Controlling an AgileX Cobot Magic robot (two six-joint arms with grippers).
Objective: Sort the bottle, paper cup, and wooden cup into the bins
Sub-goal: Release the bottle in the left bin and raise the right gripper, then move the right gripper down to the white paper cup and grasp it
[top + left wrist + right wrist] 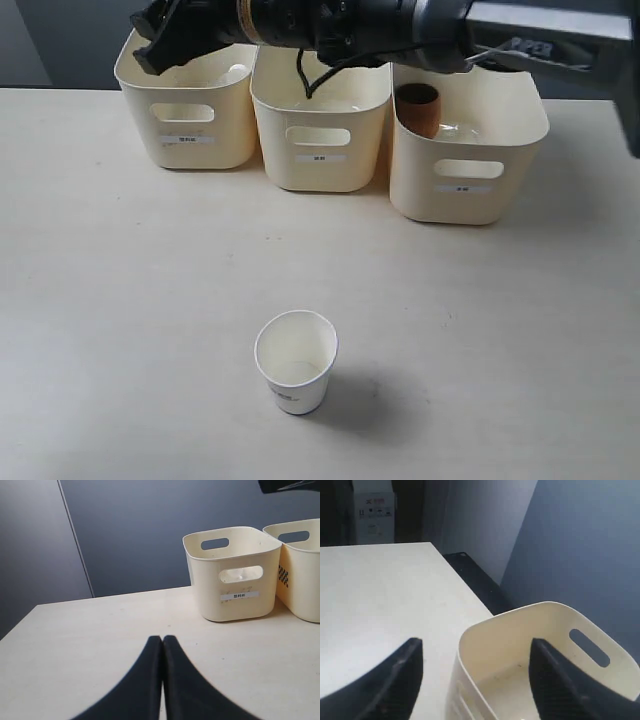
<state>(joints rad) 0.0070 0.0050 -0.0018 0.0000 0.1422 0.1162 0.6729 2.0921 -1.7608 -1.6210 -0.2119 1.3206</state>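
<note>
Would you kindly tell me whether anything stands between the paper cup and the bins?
Nothing visible does: bare table lies between the paper cup and the bins. Overhead, the right arm crosses above the bins' back edges.

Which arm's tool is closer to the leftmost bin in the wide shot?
Right. The right tool hangs open just above the leftmost bin, over its opening. The left tool, shut, sits over the table, facing that bin from well apart.

The bins (pixel 420 180) were cream with white labels (pixel 188 139), and the table (pixel 120 300) was pale beige. The paper cup (pixel 296 362) was white with dark print; the wooden cup (pixel 419 108) was dark reddish-brown.
</note>
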